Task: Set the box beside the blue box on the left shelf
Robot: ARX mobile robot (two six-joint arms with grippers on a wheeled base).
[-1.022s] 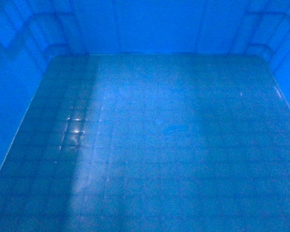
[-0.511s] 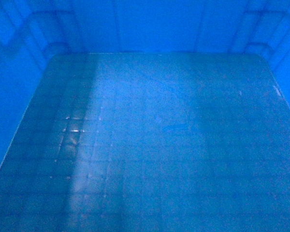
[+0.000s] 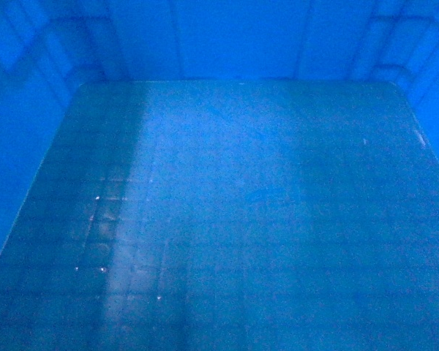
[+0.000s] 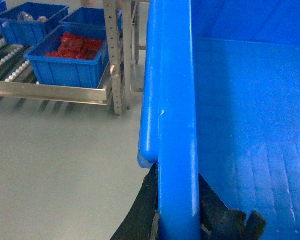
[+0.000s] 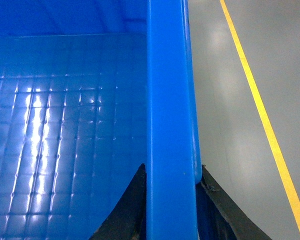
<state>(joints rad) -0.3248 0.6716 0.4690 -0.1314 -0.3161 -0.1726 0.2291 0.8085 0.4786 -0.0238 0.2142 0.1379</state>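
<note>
The box [image 3: 227,212] fills the head view entirely: its glossy floor, embossed with a faint square grid, is bounded by ribbed blue walls at the top and both sides, and small glints of light lie on the floor's left part. No brand, label or writing can be read on any surface of the box in the three views. In the left wrist view the left pincer [image 4: 177,220] straddles the box's thick rim [image 4: 172,100], one dark finger [image 4: 142,212] against the outer face and the other against the inner face, so that it is clamped onto the rim. In the right wrist view the right pincer [image 5: 171,215] grips the opposite rim [image 5: 170,100] in the same manner, dark fingers [image 5: 125,210] pressed to either side of the wall. The box is thus held between the two arms above a grey floor [image 4: 60,165], with a yellow line [image 5: 262,120] painted on the floor beyond its right side. To the upper left of the left wrist view stands the left shelf [image 4: 10,70], white rollers between metal rails, well apart from the held box. On it rest a blue bin [image 4: 72,62] holding red packets [image 4: 75,45] and further blue bins [image 4: 27,22] behind; their contents are too small to identify.
</note>
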